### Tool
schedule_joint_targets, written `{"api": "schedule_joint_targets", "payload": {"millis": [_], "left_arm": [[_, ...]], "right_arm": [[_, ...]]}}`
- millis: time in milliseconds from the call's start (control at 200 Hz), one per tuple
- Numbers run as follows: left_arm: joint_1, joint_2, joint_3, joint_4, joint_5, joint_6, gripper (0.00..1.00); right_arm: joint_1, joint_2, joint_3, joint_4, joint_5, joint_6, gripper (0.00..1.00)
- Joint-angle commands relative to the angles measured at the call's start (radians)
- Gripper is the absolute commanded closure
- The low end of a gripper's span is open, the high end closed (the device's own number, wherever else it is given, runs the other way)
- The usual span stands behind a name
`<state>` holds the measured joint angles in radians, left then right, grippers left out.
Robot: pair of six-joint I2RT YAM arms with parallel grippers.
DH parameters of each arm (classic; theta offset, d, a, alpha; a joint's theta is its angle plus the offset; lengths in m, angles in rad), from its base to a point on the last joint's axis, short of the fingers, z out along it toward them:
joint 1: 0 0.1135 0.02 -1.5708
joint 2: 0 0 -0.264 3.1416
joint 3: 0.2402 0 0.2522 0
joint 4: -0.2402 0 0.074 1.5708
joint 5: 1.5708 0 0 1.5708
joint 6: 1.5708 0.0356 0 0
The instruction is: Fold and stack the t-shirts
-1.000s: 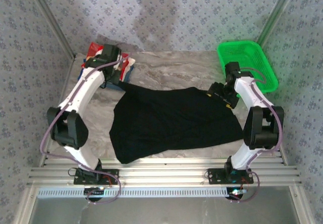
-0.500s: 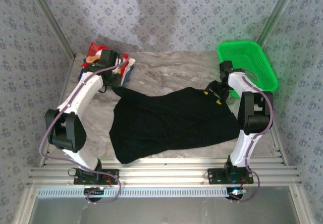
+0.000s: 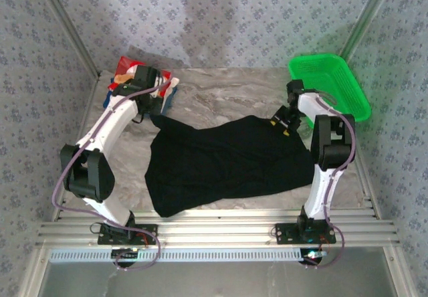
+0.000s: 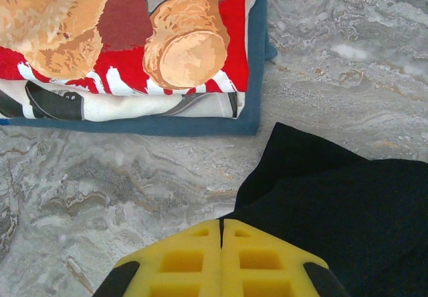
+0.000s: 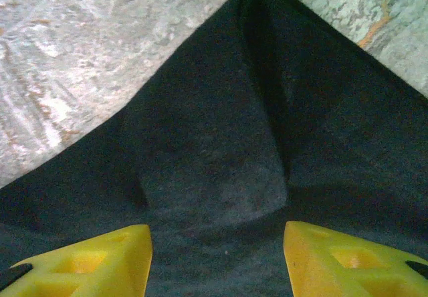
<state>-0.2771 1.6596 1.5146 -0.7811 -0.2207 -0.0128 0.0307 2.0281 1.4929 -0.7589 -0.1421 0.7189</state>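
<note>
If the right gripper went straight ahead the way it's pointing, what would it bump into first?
Probably the large plain black cloth t-shirt: a raised fold lies just ahead, between the open fingers of the right gripper.

Floral-patterned walls (image 3: pixel 221 23) enclose a grey marbled table (image 3: pixel 227 93); lighting seems even.

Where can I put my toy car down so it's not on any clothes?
Best spot: the bare marble table at the back, between the folded shirt stack and the green basket, behind the black t-shirt. The middle is crowded: that shirt covers it almost to the near edge.
</note>
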Motion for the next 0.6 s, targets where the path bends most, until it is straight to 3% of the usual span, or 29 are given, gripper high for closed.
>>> {"api": "schedule_joint_targets", "payload": {"millis": [0, 200, 520, 595], "left_arm": [[-0.008, -0.047, 0.004, 0.005, -0.004, -0.006, 1.0], [-0.01, -0.052, 0.001, -0.001, -0.013, -0.005, 1.0], [-0.015, -0.06, -0.009, -0.006, -0.031, -0.004, 1.0], [-0.019, -0.058, -0.01, -0.008, -0.032, -0.004, 1.0]], "right_arm": [[-0.006, 0.039, 0.049, -0.041, 0.036, 0.016, 0.43], [-0.012, 0.06, 0.064, -0.041, 0.061, 0.017, 0.48], [-0.028, 0.093, 0.132, -0.025, 0.075, 0.023, 0.78], [-0.031, 0.093, 0.149, -0.025, 0.07, 0.022, 0.8]]}}
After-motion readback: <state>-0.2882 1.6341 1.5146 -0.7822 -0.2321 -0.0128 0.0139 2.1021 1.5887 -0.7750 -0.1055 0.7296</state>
